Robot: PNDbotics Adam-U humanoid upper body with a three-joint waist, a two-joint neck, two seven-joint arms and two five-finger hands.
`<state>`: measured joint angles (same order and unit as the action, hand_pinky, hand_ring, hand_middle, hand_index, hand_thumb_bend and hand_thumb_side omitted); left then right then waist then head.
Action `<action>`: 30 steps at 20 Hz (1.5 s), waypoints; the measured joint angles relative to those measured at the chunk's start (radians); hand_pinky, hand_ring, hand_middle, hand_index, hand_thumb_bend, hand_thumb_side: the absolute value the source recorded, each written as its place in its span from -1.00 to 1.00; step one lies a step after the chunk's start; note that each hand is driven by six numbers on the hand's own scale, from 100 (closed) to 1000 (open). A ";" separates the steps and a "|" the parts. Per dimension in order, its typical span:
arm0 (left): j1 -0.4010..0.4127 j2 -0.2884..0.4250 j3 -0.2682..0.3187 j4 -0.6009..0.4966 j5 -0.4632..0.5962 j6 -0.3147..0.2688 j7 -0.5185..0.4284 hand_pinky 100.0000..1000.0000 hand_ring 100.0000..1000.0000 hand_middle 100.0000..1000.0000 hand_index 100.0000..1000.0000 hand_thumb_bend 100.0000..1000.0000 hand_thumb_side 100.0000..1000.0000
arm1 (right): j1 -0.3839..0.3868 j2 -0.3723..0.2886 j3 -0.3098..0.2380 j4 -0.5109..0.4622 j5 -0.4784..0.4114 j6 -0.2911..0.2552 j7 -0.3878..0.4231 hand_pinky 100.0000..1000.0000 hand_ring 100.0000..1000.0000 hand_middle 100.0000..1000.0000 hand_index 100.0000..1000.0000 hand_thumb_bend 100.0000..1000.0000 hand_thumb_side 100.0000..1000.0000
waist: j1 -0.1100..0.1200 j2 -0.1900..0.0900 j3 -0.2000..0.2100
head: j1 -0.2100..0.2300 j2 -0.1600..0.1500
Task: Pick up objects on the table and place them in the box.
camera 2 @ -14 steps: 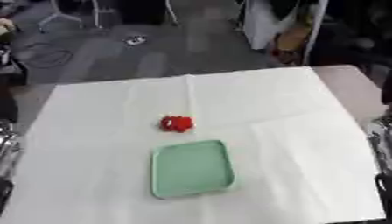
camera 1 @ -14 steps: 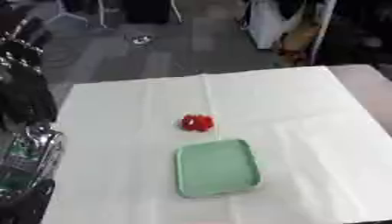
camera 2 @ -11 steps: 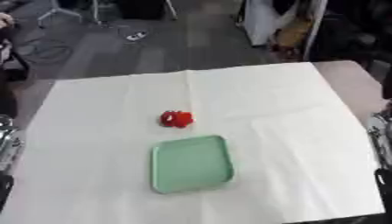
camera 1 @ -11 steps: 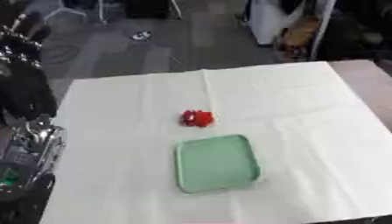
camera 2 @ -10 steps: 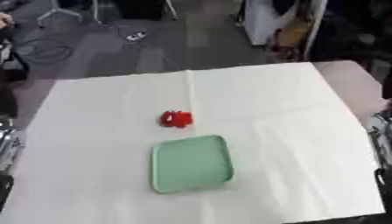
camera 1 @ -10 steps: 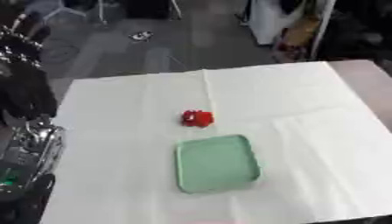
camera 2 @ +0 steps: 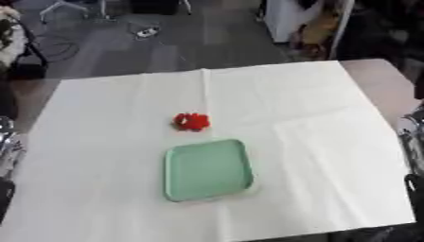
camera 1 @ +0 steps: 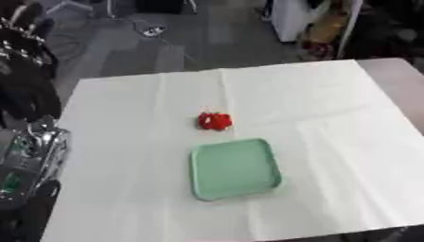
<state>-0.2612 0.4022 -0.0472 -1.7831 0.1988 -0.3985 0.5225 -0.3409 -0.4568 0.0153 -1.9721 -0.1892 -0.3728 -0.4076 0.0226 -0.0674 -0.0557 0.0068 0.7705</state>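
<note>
A small red object (camera 1: 215,121) lies on the white-covered table, near its middle. Just in front of it sits a pale green tray (camera 1: 235,168), shallow and with nothing in it. Part of my left arm (camera 1: 27,159), silver and black, shows at the left edge, well away from both things. A sliver of my right arm (camera 2: 411,134) shows at the right edge in the right eye view. Neither hand touches or holds anything that I can see.
The white cloth (camera 1: 331,108) covers most of the tabletop; its far edge borders a grey floor with cables and furniture. A black shape with shiny spots (camera 1: 25,52) stands off the table's far left corner.
The whole picture has shifted a little, so the camera moved. The red object, the tray and both arms keep their places.
</note>
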 measured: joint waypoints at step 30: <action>-0.675 0.220 -0.224 0.739 -1.013 0.035 -0.945 0.21 0.15 0.30 0.64 0.63 0.15 | -0.023 0.023 0.027 0.017 -0.042 0.025 0.151 -0.32 0.24 0.21 0.23 -1.00 0.68 | 0.020 -0.010 -0.056 | 0.012 0.000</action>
<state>-0.9360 0.6220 -0.2714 -1.0437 -0.8140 -0.3634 -0.4230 -0.3639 -0.4338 0.0424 -1.9556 -0.2308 -0.3475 -0.2569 0.0425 -0.0774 -0.1113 0.0189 0.7707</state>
